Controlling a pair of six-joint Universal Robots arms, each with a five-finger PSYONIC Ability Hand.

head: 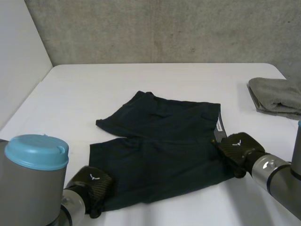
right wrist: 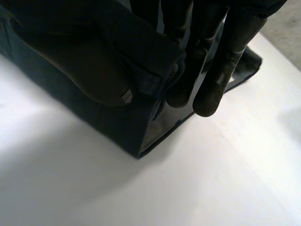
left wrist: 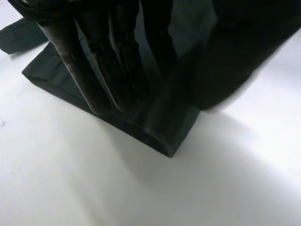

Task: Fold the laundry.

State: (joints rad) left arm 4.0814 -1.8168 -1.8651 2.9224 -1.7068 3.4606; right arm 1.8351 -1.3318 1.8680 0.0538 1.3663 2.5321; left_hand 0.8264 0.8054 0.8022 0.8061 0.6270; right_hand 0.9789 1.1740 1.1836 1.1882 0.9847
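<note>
Dark shorts [head: 160, 141] lie spread flat in the middle of the white table [head: 141, 80], waistband toward my right arm and legs toward my left. My left hand [head: 91, 183] is at the near leg's hem corner. Seen from the left wrist, its fingers [left wrist: 94, 70] lie straight on the shorts [left wrist: 155, 127], and the cloth rises between them and the thumb. My right hand [head: 237, 147] is at the near end of the waistband. There its fingers [right wrist: 221, 80] and thumb pinch a fold of the shorts [right wrist: 117, 127] by the corner.
A folded grey towel [head: 277, 96] lies at the table's right edge, beyond my right hand. A concrete wall stands behind the table. Bare tabletop surrounds the shorts on the far and left sides.
</note>
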